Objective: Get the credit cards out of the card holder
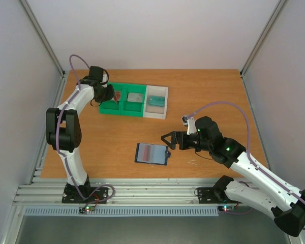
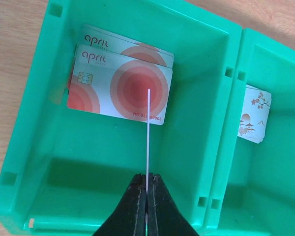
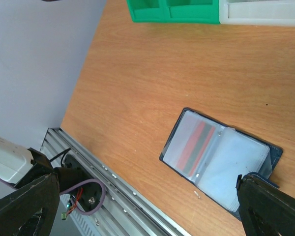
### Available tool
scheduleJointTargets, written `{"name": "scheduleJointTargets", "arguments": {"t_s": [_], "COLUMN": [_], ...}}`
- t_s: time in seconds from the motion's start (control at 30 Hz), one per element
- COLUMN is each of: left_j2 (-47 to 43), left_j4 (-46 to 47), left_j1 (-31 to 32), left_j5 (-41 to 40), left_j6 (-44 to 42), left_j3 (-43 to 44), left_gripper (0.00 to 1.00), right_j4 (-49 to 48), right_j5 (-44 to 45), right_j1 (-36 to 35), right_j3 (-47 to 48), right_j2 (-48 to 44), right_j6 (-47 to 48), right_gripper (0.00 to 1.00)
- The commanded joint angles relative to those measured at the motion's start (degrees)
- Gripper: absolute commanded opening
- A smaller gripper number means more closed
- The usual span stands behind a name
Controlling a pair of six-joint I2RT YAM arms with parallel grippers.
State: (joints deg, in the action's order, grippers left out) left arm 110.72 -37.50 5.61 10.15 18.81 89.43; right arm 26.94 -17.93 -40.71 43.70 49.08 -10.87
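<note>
My left gripper (image 1: 108, 94) hangs over the green tray (image 1: 123, 108), shut on a thin white credit card (image 2: 148, 132) seen edge-on between its jaws (image 2: 147, 179). Below it, two credit cards (image 2: 120, 88) with red round blotches lie overlapped in the tray's left compartment (image 2: 196, 73). The card holder (image 1: 152, 153) lies open and flat on the table, with a red-and-grey banded card (image 3: 196, 142) inside its left clear pocket. My right gripper (image 1: 169, 141) stands open just right of the card holder (image 3: 221, 162), with nothing between its fingers (image 3: 147, 201).
A card with a small printed picture (image 2: 253, 115) lies in the tray's middle compartment. A white compartment (image 1: 156, 101) joins the green tray on its right. The metal rail (image 3: 118, 182) runs along the table's near edge. Walls close the sides.
</note>
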Motion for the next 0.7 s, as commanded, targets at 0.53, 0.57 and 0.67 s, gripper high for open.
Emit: {"name": "scheduleJointTargets", "arguments": {"t_s": [0.53, 0.57, 0.67], "left_j2": [7.94, 8.28, 9.78], "left_j4": [6.95, 7.05, 6.72], "left_j1": [-2.41, -2.42, -2.48], "left_j5": [3.29, 3.29, 3.16], "left_j6": [2.27, 2.28, 1.99], "left_j3": [5.77, 5.98, 7.24], "left_gripper": [0.00, 0.01, 0.03], "right_j4": [-5.09, -5.18, -5.37], "right_j5": [-0.08, -0.08, 0.09], "right_j1": [-0.07, -0.05, -0.07], "right_j3": [0.75, 0.78, 0.77], "right_j2": [5.20, 5.44, 5.97], "right_j6": [-1.26, -1.26, -1.42], "right_gripper": [0.99, 0.99, 0.98]}}
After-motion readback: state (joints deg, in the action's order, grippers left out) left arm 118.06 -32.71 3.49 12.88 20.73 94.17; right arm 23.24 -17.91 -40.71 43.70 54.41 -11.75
